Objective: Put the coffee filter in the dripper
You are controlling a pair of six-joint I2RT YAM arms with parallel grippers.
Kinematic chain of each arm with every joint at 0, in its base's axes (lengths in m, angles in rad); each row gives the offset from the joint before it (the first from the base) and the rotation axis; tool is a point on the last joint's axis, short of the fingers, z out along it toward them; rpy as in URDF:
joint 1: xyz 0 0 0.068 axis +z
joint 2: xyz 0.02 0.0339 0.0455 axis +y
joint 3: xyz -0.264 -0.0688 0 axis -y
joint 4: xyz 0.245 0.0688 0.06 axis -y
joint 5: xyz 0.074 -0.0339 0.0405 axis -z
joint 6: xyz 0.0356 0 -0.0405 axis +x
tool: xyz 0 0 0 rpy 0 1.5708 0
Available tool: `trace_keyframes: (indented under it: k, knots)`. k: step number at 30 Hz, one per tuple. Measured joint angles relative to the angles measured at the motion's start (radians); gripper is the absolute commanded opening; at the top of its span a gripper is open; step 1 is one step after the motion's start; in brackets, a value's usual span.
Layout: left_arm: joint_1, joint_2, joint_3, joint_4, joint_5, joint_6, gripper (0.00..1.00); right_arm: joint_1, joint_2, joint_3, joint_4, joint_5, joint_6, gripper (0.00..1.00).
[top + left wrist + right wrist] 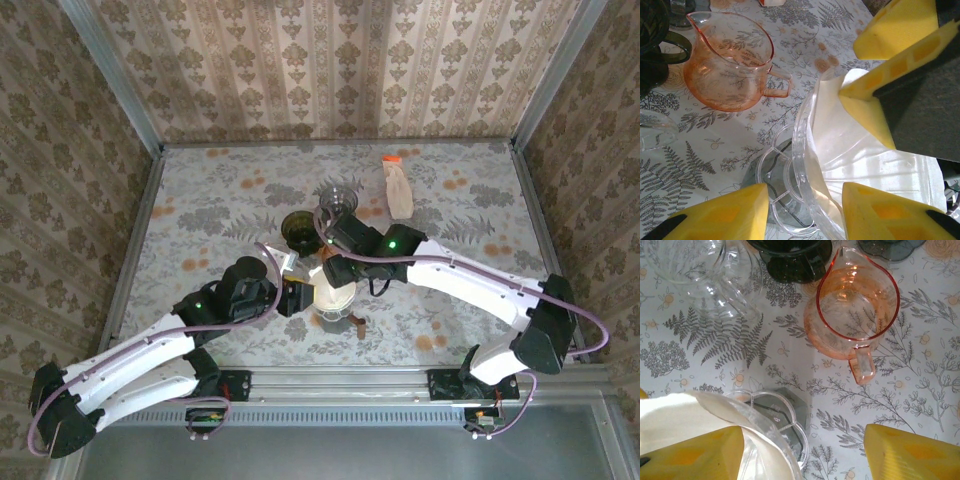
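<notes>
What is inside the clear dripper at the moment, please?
The white paper filter lies inside the dripper, with one finger of the right gripper reaching in over it. The filter covers much of the dripper's inner wall, but part of it can still be seen.

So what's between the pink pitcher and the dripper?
The stretch is bare: in the right wrist view, fern-print tablecloth runs uninterrupted between the pink pitcher and the dripper.

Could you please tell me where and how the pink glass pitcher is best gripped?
Probably by its handle, coming from above with one finger on each flat side. The pink pitcher stands upright, and the handle juts out on the side away from the dark green cup, with bare tablecloth around it.
</notes>
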Motion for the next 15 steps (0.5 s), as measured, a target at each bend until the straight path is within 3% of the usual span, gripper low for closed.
trace_keyframes:
  k: [15]
  knots:
    - [0.0, 0.005, -0.001, 0.006, 0.0, 0.0, 0.46, 0.013, 0.034, -0.06, 0.002, -0.051, 0.016, 0.68]
